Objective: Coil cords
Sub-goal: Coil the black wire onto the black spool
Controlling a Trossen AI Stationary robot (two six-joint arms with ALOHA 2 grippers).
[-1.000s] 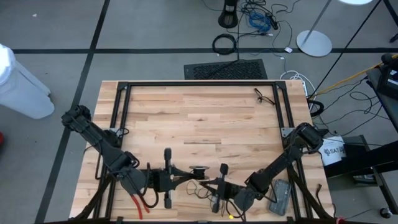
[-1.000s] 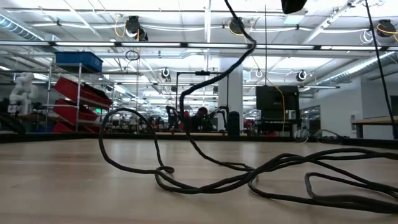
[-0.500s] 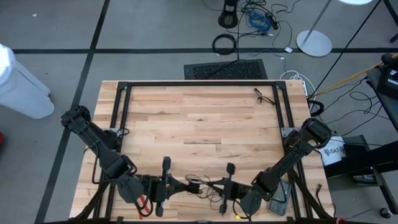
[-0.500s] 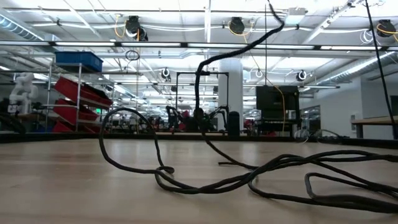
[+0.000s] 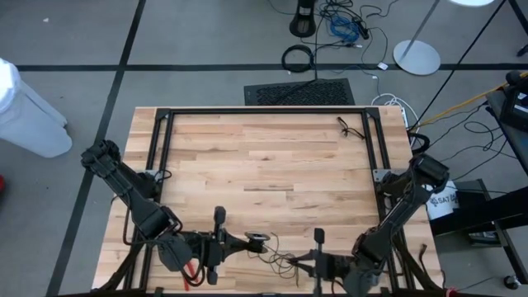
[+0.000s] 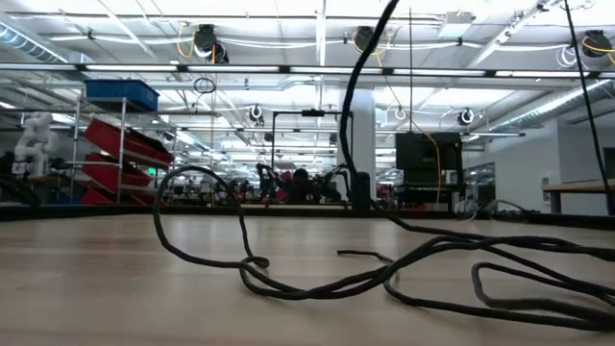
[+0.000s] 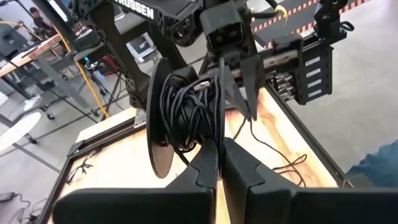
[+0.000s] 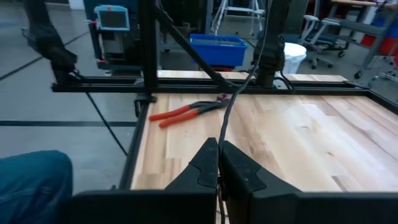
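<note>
The cord (image 5: 279,257) is thin and black. Part of it lies in loose loops (image 6: 317,281) on the wood near the table's front edge, and part is wound on a small round dark puck (image 7: 183,118). My left gripper (image 5: 247,241), at the front left, is shut on the puck (image 5: 258,239). My right gripper (image 5: 295,265), at the front and right of the puck, is shut on a strand of the cord (image 8: 225,121). One strand climbs steeply out of the low view (image 6: 360,86). My left gripper pinches the rim of one of the puck's round flanges (image 7: 219,144) between its two fingers, coming nearly level from the table's left. The puck stands on edge above the table with the cord wound on its core. My right gripper pinches a single strand of the cord (image 8: 221,144) between its fingertips, pointing nearly level toward the table's left. From the fingers the strand runs up and away toward the left gripper, fairly straight. The rest of the cord lies slack on the table.
Red-handled pliers (image 8: 186,112) lie at the front left by the frame (image 5: 188,272). A black metal frame (image 5: 264,110) borders the tabletop. A small loose black wire (image 5: 351,128) lies at the far right. Bare wood fills the table's middle and far half.
My right gripper, shut on the cord, has gone up and toward the table's right and near edges, away from the puck. The strand it holds has been drawn up and straighter, while the loops on the table have stayed put.
</note>
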